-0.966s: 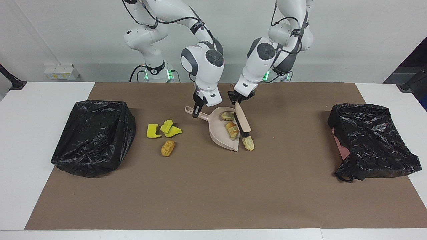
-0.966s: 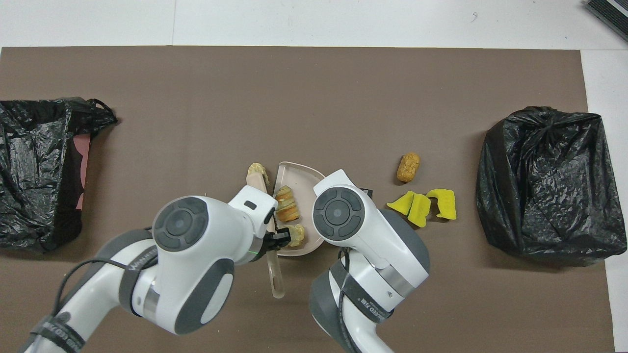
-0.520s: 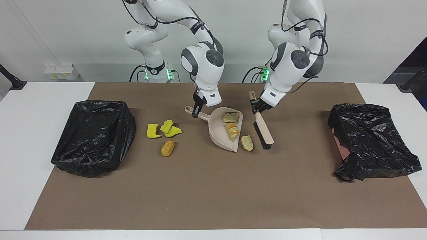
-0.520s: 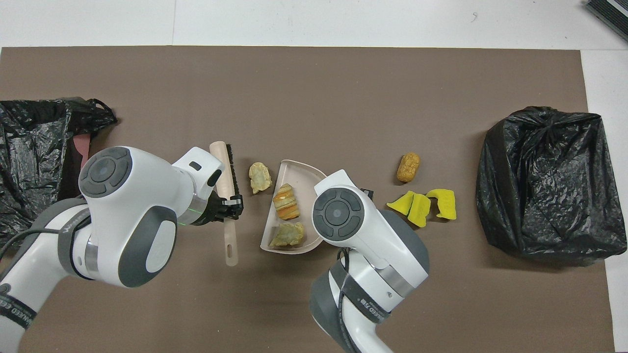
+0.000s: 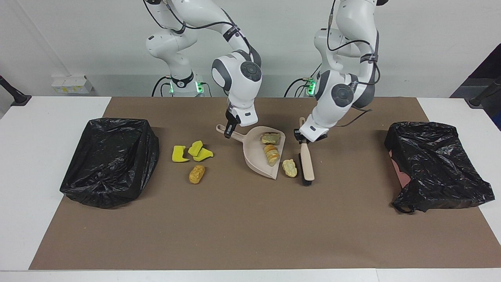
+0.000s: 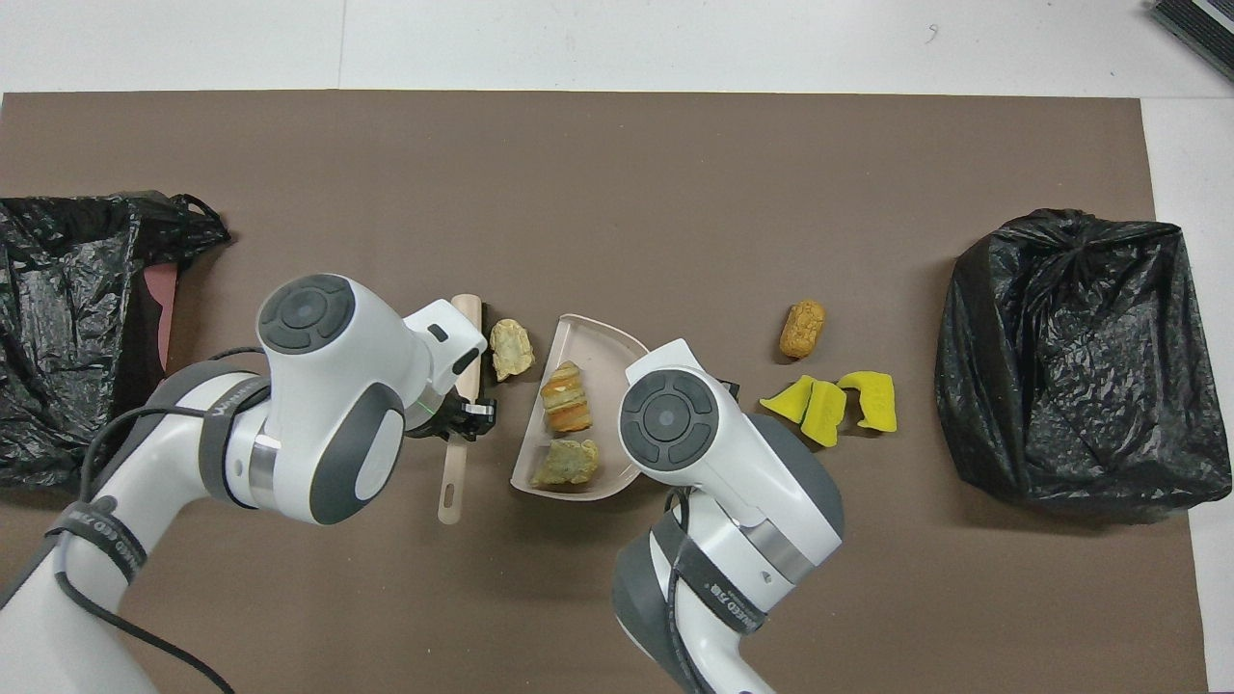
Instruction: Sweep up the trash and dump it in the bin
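Note:
My right gripper (image 5: 228,132) is shut on the handle of a beige dustpan (image 5: 256,158) lying on the brown mat. Two tan trash lumps (image 5: 271,145) sit in the pan (image 6: 593,342). A third tan lump (image 5: 289,167) lies on the mat at the pan's lip. Beside it, toward the left arm's end, stands a wooden brush (image 5: 307,162), with my left gripper (image 5: 302,137) shut on its handle. Three yellow sponge pieces (image 5: 193,152) and an orange-brown lump (image 5: 196,174) lie between the pan and a black-bagged bin (image 5: 111,160). In the overhead view the right gripper is hidden under its wrist.
A second black bag (image 5: 434,164) over a pinkish box sits at the left arm's end of the mat. The brown mat (image 5: 250,227) stretches wide past the trash, away from the robots. White table shows beyond both ends.
The left gripper carried the brush out of the dustpan toward the left arm's end, then brought it back close beside the loose tan lump. The dustpan shifted slightly.

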You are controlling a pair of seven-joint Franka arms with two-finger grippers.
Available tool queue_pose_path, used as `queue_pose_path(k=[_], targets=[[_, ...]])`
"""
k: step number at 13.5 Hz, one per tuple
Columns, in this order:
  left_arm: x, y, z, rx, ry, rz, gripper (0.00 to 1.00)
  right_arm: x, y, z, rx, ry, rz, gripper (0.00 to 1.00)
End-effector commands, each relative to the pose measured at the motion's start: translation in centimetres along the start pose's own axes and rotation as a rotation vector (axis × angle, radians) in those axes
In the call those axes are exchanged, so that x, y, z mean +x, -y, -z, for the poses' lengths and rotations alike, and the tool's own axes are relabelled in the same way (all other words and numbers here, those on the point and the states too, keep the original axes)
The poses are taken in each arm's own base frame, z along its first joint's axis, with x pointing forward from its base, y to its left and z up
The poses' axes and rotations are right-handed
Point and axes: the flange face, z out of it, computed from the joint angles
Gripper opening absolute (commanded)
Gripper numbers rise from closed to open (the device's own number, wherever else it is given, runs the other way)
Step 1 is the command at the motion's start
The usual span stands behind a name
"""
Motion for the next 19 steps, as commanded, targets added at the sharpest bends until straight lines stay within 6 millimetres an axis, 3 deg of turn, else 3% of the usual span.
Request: queue_pose_path(k=[1,5,6,9,13,17,19], targets=[[-3.8,-2.1,-0.8,0.035,0.019,-0.105,0.0,-0.5,0.0,-0.3,0.019,0.004,-0.04,0.0],[-8.1,-6.8,-2.1,0.053,0.01,-0.173,0.0,-0.5,0.1,-0.4,0.018,0.004,-0.039,0.0],[-8.4,-6.9,-2.3,0.055,0.011,-0.162,0.0,-0.5,0.0,-0.4,0.019,0.004,-0.04,0.0],[-6.7,-5.2,-1.6,0.045,0.008,-0.13,0.0,-0.5,0.0,-0.4,0.019,0.004,-0.04,0.0],[-3.3,0.4,1.3,0.007,-0.034,-0.019,0.0,-0.7,-0.3,0.6,0.016,0.002,-0.049,0.0],[-3.4,1.6,1.0,0.005,-0.032,0.033,0.0,-4.7,-3.7,4.7,-0.008,-0.059,-0.121,0.0],[-4.0,1.0,0.4,0.008,-0.031,0.083,0.0,-8.2,-5.8,6.7,-0.01,-0.076,-0.168,0.0]])
